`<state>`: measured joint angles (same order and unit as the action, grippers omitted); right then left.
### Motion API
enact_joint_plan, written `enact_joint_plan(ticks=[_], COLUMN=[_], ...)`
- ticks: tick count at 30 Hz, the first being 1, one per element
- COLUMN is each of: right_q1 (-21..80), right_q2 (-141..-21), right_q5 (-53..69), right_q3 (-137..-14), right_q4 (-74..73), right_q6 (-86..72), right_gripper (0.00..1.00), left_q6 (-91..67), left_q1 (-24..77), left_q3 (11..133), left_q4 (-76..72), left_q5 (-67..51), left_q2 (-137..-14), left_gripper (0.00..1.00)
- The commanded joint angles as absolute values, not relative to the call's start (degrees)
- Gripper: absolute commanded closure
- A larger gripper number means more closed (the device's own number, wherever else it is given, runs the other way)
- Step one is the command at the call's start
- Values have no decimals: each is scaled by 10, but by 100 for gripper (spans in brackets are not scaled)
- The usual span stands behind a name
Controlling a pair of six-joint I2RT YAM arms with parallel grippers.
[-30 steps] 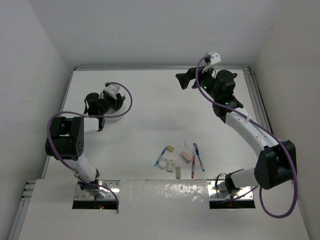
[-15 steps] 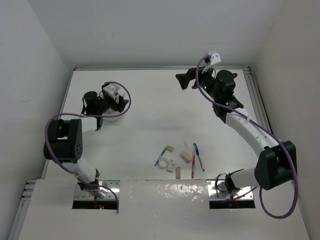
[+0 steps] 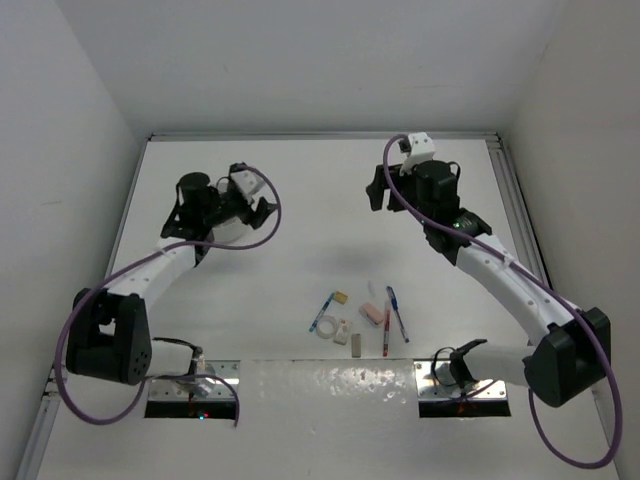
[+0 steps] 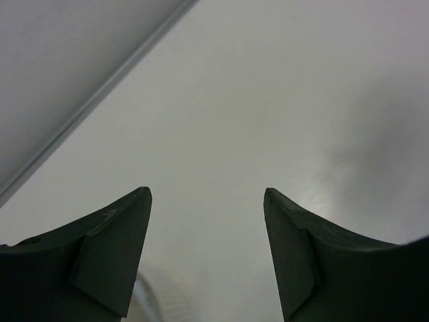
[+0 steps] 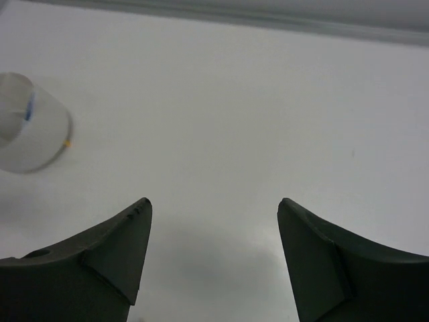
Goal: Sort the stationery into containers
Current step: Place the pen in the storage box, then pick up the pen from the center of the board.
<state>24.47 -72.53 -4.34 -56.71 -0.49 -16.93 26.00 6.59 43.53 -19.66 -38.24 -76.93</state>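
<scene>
The stationery [image 3: 358, 318] lies in a small cluster near the table's front middle: a blue pen [image 3: 324, 313], a tan block [image 3: 341, 297], a clear tape ring [image 3: 327, 329], a pink eraser [image 3: 372, 314], a red pen [image 3: 386, 338] and a second blue pen [image 3: 398, 314]. My left gripper [image 3: 262, 210] [image 4: 204, 191] hovers open over bare table at the back left, nothing between its fingers. My right gripper [image 3: 374, 190] [image 5: 214, 200] is open and empty too, at the back, right of centre. Both are far from the cluster. A round white container shows partly behind my left gripper in the top view.
A blurred white rounded thing [image 5: 27, 131] with a blue mark sits at the left of the right wrist view; I cannot tell what it is. White walls close the table on three sides, with a raised rail [image 3: 320, 136] along the back.
The left arm has stretched out, carrying its gripper to the right, and its jaws have opened. The right gripper has turned and come a little nearer and lower, its jaws slightly narrower.
</scene>
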Motion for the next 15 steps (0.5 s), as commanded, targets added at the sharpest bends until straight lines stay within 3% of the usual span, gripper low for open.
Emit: enact_joint_plan(ticks=[1, 4, 8, 11, 12, 15], right_q1=[257, 272, 304, 330, 335, 346], right_q2=[-693, -661, -639, -651, -655, -658], right_q5=[-157, -191, -233, -214, -205, -172], right_q3=[-540, -500, -453, -436, -430, -403], right_q4=[-119, -161, -187, -213, -220, -218], right_q6=[-223, -279, -309, -291, -288, -293], right_gripper=[27, 29, 38, 51, 62, 67], left_q6=[316, 278, 237, 225, 223, 207], left_q1=[147, 218, 286, 329, 338, 389], left_q3=[474, 473, 424, 414, 411, 403], left_q4=[-2, 89, 94, 105, 110, 103], left_q5=[-347, -323, -314, -302, -301, -280], left_q2=[-736, -731, -723, -727, -730, -755], left_gripper=[35, 38, 39, 39, 38, 38])
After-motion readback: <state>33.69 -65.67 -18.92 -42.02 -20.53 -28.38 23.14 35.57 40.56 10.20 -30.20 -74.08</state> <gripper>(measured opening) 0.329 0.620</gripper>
